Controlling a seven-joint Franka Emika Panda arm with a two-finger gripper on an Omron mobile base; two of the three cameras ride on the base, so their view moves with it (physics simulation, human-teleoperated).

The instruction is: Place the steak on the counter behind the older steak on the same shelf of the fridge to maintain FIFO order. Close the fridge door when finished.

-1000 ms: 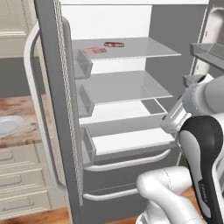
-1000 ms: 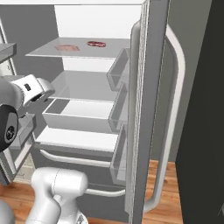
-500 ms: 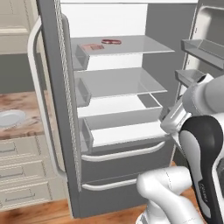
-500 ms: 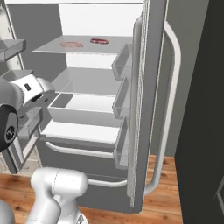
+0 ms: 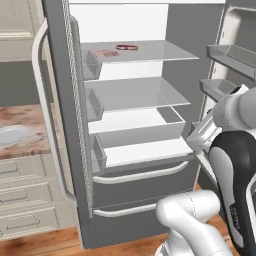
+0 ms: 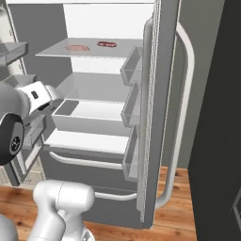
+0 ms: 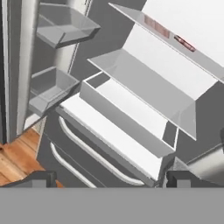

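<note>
The fridge [image 5: 145,125] stands with both doors swung wide, its white-grey inside lit and open to the room. The left door [image 5: 60,120], with its long white handle, hangs out towards the counter [image 5: 22,130], and the right door [image 6: 162,108] juts out on the other side with its bins along the inner face. Two drawer fronts [image 5: 142,177] close off the bottom, each with a white bar handle.

The counter shows past the left door, a marbled brown top over cream cabinet fronts, with a pale round dish [image 5: 11,135] near its front edge.

Inside, the top shelf [image 5: 165,50] spans the cavity. Below it sits a second shelf and then an open bin [image 5: 137,125].

The arm [image 5: 235,160] rises in front of the fridge's right side, at about the height of the bin. The gripper [image 7: 109,179] is empty, its two dark tips set wide apart, and it looks into the open fridge from in front.

The older steak [image 5: 105,53] lies flat near the shelf's front left corner. The steak [image 5: 127,47] lies just behind it and a little to the right, towards the back edge, close by but not touching.
</note>
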